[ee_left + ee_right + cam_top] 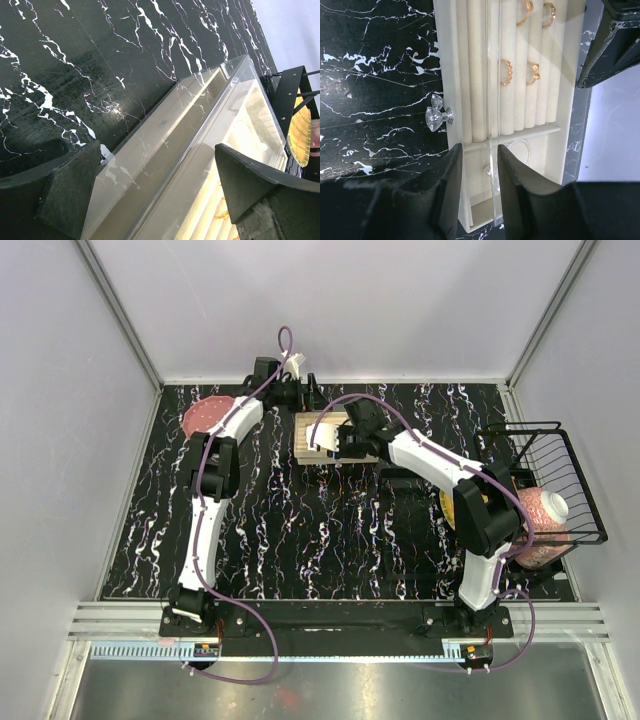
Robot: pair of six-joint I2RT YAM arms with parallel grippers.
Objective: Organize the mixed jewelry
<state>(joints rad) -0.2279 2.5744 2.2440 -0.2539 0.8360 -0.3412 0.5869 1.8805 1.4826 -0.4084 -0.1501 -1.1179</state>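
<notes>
At tabletop's (pixel 300 530) far middle, left pincer (pixel 157 147) and right pincer (pixel 480 149) gape astride tray's (pixel 451 60) clear lid (pixel 200 100). Likely lid step; next: clamp its edge squarely.

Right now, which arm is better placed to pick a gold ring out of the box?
Right, likely. The right gripper hangs open over the beige jewelry box, with gold rings just ahead of it. The left gripper straddles the clear lid at the box's side.

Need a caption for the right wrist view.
The right pincer, open, straddles the clear lid of the beige tray; four gold rings sit in its slots, a crystal knob beside it.
</notes>
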